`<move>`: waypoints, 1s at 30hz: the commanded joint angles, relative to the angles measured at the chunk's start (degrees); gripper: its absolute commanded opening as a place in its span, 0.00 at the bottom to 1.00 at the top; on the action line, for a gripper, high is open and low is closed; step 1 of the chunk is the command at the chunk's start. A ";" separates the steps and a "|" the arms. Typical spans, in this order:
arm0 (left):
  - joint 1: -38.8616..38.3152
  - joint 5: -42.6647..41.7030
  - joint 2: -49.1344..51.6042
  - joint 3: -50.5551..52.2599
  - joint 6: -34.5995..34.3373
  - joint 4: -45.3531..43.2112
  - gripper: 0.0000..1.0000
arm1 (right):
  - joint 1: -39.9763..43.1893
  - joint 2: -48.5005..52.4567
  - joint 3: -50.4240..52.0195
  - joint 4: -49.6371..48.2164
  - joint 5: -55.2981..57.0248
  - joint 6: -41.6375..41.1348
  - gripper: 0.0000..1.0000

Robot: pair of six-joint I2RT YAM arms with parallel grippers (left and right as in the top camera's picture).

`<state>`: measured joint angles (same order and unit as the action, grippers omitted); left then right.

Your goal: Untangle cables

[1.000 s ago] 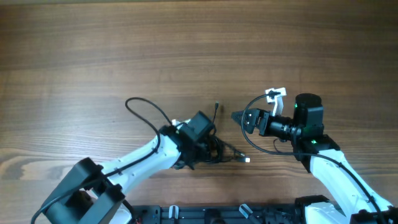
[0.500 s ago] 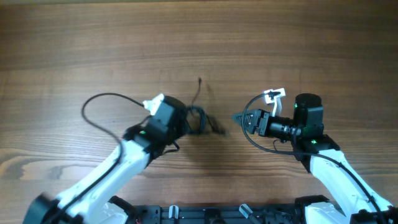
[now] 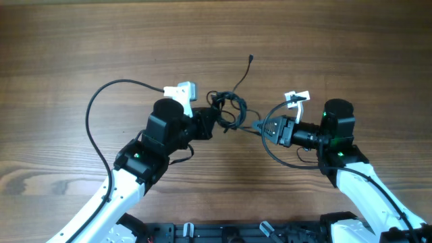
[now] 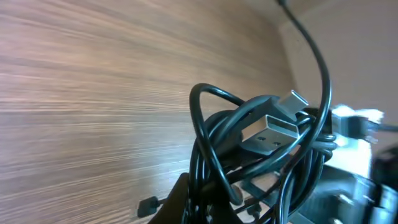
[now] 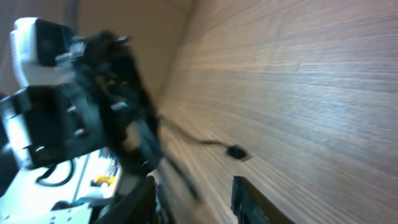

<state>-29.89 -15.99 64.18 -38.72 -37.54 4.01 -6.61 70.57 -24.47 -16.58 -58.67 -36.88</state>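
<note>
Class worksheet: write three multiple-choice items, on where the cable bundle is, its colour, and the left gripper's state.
1. Where is the cable bundle?
A. at the overhead view's far left edge
B. at the tip of the left gripper
C. in the overhead view's top right corner

2. What colour are most of its cords?
A. red
B. yellow
C. black

3. What is the left gripper's state?
A. shut on the bundle
B. wide open, holding nothing
C. out of view

Answers: 1 B, the overhead view shows the bundle at that tip; 2 C, the left wrist view shows black loops; 3 A, cords sit pinched in its jaws.
</note>
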 commanded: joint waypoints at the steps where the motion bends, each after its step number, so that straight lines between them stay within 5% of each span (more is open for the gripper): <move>1: 0.02 -9.40 -0.26 -0.35 1.03 -1.90 0.04 | 0.02 0.37 0.11 0.13 11.08 -5.46 0.38; 4: 0.02 -12.90 -0.28 -0.35 -0.83 -3.80 0.04 | 0.02 0.37 0.11 3.41 19.76 -7.80 0.38; 7: 0.37 -13.77 -0.39 -0.35 -0.83 -5.95 0.04 | 0.04 0.37 0.11 18.27 38.27 -16.04 0.38; 12: 3.63 -13.73 -0.39 -0.35 -0.79 -6.10 0.04 | 1.14 0.35 0.09 18.95 36.52 -14.69 0.48; 13: 4.15 -13.16 -0.37 -0.35 -0.81 -5.35 0.04 | 1.14 0.35 0.09 15.69 30.95 -10.12 0.56; 15: 4.50 -9.14 -0.37 -0.35 -2.29 -1.57 0.04 | 1.16 0.24 0.09 6.51 16.11 2.75 1.00; 30: 4.68 2.58 2.80 -0.35 -18.99 5.53 0.04 | 0.98 0.26 0.09 0.50 4.07 8.59 1.00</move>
<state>-25.69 -14.85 65.01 -38.72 -51.86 9.04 -5.48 70.61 -24.12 -15.77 -52.12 -31.14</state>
